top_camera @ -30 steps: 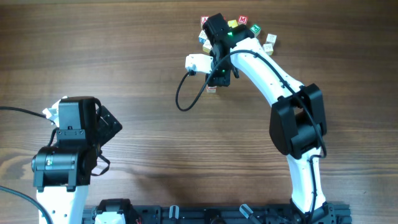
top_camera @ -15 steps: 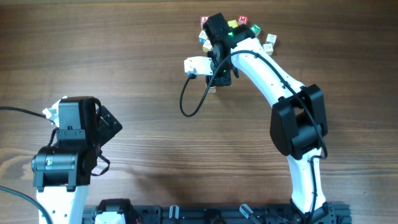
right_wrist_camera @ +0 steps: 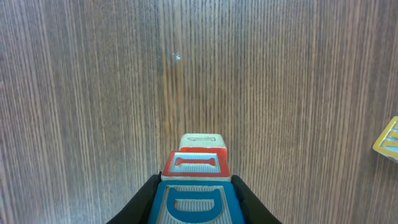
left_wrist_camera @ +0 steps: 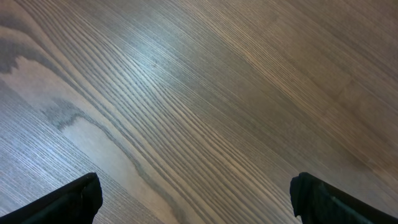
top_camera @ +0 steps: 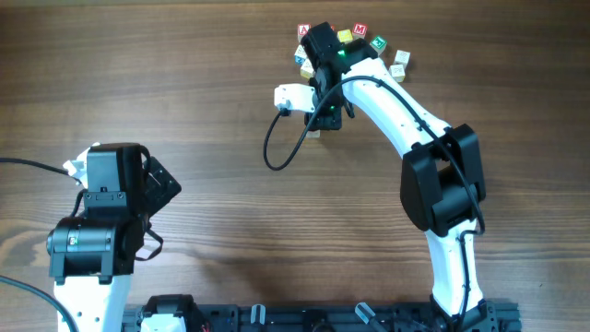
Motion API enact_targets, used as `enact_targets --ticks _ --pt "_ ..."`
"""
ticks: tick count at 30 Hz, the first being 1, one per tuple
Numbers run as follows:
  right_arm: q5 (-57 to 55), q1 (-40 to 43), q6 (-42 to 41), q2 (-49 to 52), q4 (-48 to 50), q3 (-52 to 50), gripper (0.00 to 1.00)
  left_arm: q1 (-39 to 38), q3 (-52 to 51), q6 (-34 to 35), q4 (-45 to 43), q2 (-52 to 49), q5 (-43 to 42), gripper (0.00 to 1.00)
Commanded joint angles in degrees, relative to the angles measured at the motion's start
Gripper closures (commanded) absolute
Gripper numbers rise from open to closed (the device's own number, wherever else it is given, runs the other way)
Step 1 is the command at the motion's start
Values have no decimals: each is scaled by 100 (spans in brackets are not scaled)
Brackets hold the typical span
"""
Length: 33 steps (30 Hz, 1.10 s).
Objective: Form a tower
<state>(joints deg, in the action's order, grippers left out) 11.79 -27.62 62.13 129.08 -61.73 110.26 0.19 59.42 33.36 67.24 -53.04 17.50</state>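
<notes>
While the left pincer (left_wrist_camera: 196,200) gapes, the tower (right_wrist_camera: 196,167) sits clamped in the right pincer (right_wrist_camera: 196,200).

Tower (right_wrist_camera: 196,180): pale wood cubes. The nearest face is blue with a letter D, the next face is red-framed, and the farthest is pale with an arrow-like mark.
Counter (top_camera: 184,74): brown, with fine parallel wood grain.
Loose items: red-faced cube (top_camera: 359,30), green-faced cube (top_camera: 379,42), yellow-faced cube (top_camera: 344,35).
Right arm (top_camera: 396,101): white links, black joints.

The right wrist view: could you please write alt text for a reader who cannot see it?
Black jaws grip a blue D cube at bottom centre; a red-framed cube and a pale cube show beyond it. Wood-grain table fills the rest, with a yellow cube at right.
</notes>
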Motion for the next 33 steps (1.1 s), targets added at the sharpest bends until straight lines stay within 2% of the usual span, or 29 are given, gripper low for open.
enact_targets --ticks 1,33 --pt "79 -33 -79 -190 -42 -48 95 46 -7 55 0 0 -9 0" --pt "-164 -33 223 -192 229 -155 96 46 -7 55 2 0 -9 0"
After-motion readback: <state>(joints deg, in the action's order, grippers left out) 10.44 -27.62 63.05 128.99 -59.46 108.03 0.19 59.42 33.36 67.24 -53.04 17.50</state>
